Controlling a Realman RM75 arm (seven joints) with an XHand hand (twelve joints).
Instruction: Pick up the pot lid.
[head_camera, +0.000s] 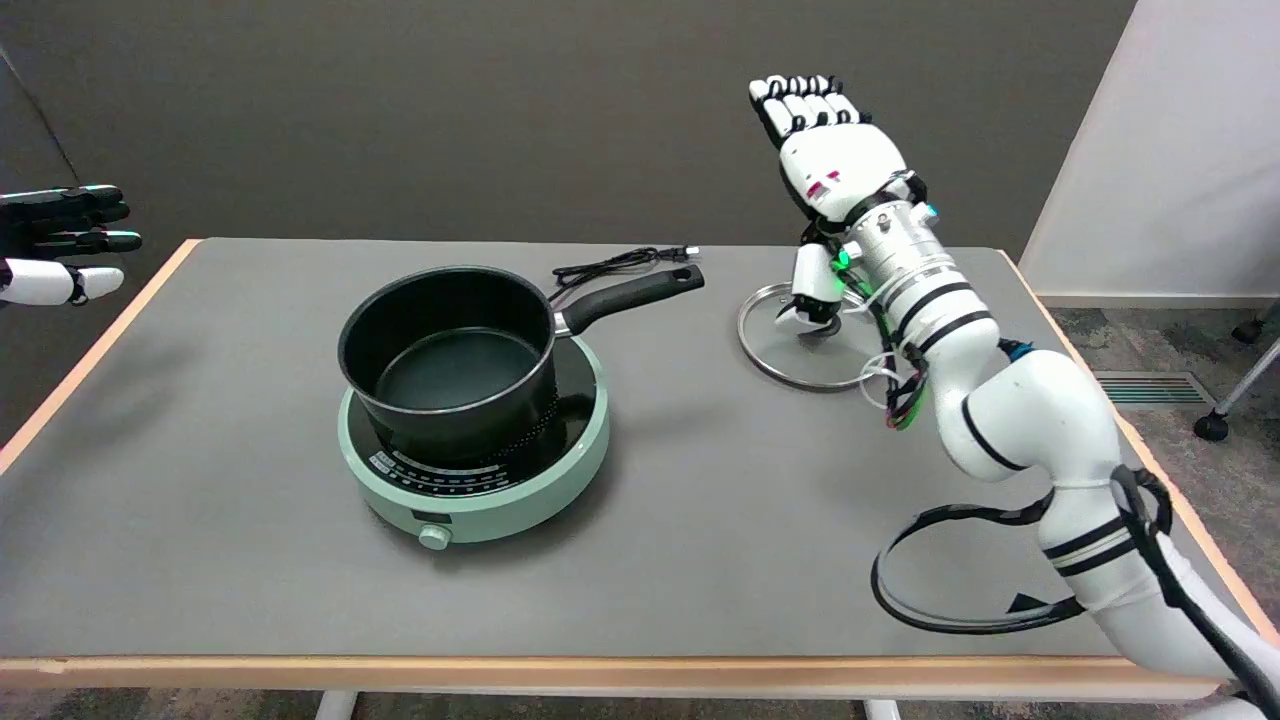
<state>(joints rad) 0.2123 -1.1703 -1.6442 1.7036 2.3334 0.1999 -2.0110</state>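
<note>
Pot lid (800, 350) lies flat on the table (700, 520), right of centre, apart from the pot (450, 360). Your right hand (825, 165) hovers above it, fingers extended side by side, thumb hanging toward the knob. Lower straight and pinch the knob squarely.

This looks like a lab or test room, not a home kitchen. A grey desk (700, 560) with a pale wood edge stands before a bare dark wall (400, 100). At the far right are a white partition panel (1170, 150), carpet flooring, a floor vent (1150, 388) and a castor wheel (1211, 427).
</note>
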